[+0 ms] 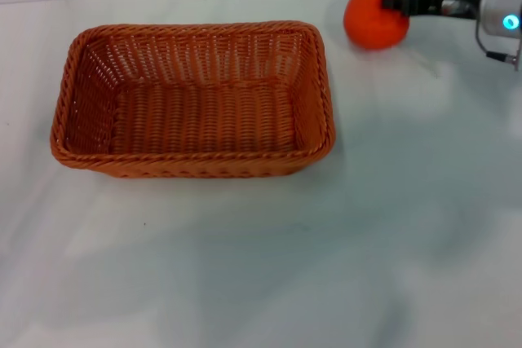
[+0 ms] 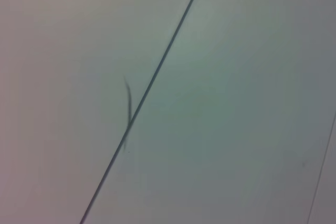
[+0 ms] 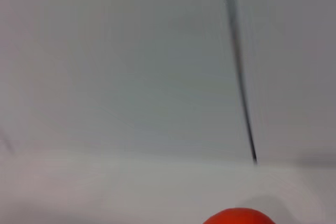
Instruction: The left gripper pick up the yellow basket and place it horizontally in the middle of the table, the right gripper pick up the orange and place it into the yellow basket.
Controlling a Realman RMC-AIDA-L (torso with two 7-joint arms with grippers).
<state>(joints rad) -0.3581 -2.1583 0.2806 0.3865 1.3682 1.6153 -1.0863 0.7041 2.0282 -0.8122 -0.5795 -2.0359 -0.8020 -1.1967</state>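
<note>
Where the white table (image 1: 269, 266) lies bare nearest the robot, nothing stands on it. Beyond that stretch, toward the robot's left of centre, sits the yellow basket (image 1: 192, 165), a rectangular wicker basket of orange-brown weave with a braided rim, its long side running across the view and its inside holding nothing. No brand, label or writing can be read on it or anywhere else.

Farther back and to the right, apart from the basket's far right corner, the orange (image 1: 375, 14) hangs just above the table's far edge, clamped at its right side by the black fingers of the right gripper (image 1: 395, 2), whose silver wrist shows a blue ring light. The right wrist view catches only the top of the orange (image 3: 239, 216) against the white table top.

The left gripper appears in no view.
</note>
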